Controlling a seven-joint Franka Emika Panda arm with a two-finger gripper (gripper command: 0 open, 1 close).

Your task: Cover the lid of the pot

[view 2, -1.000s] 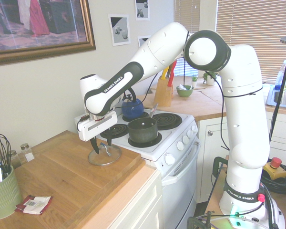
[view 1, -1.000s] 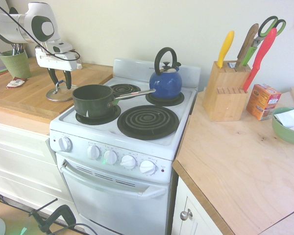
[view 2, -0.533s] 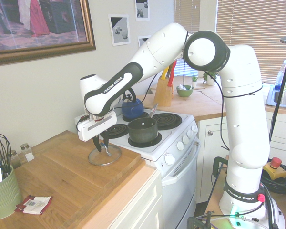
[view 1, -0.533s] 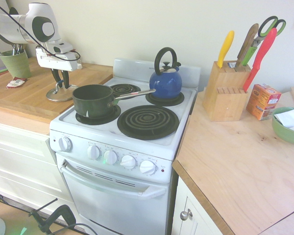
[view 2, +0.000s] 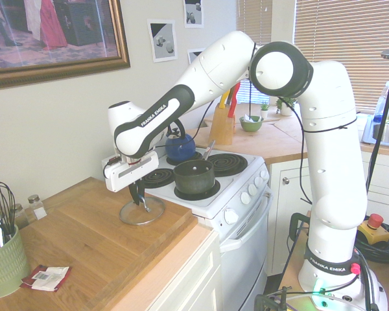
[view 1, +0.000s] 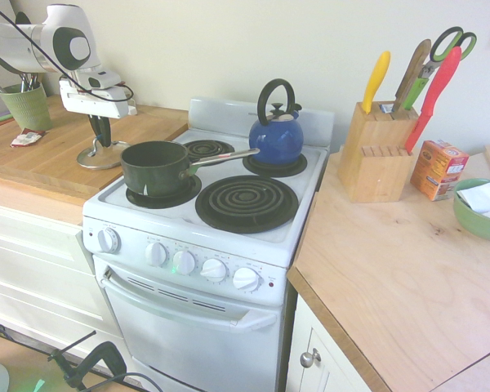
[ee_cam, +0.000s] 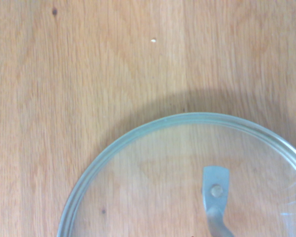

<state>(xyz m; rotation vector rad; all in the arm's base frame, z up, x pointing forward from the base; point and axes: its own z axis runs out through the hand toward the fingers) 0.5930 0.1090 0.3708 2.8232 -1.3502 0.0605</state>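
Observation:
The clear glass lid (view 1: 92,158) (view 2: 137,214) (ee_cam: 187,173) lies flat on the wooden counter left of the stove. Its metal loop handle (ee_cam: 214,197) stands up from its middle. My gripper (view 1: 102,137) (view 2: 139,199) hangs straight down over the lid, shut on that loop handle. The dark green pot (view 1: 154,167) (view 2: 194,176) sits uncovered on the stove's front left burner, its long silver handle (view 1: 224,157) pointing toward the blue kettle. The lid rests on the wood beside the stove's edge, apart from the pot.
A blue kettle (view 1: 276,135) stands on the back right burner. A green utensil cup (view 1: 24,104) (view 2: 1,259) and a small packet (view 2: 47,276) sit on the wooden counter (view 1: 41,167). A knife block (view 1: 377,151), an orange box (view 1: 438,168) and a green bowl (view 1: 479,214) stand on the right counter.
The fingers, spread wide on either side of the lid's loop handle a second ago, have come together on it. The lid and the arm stay in place.

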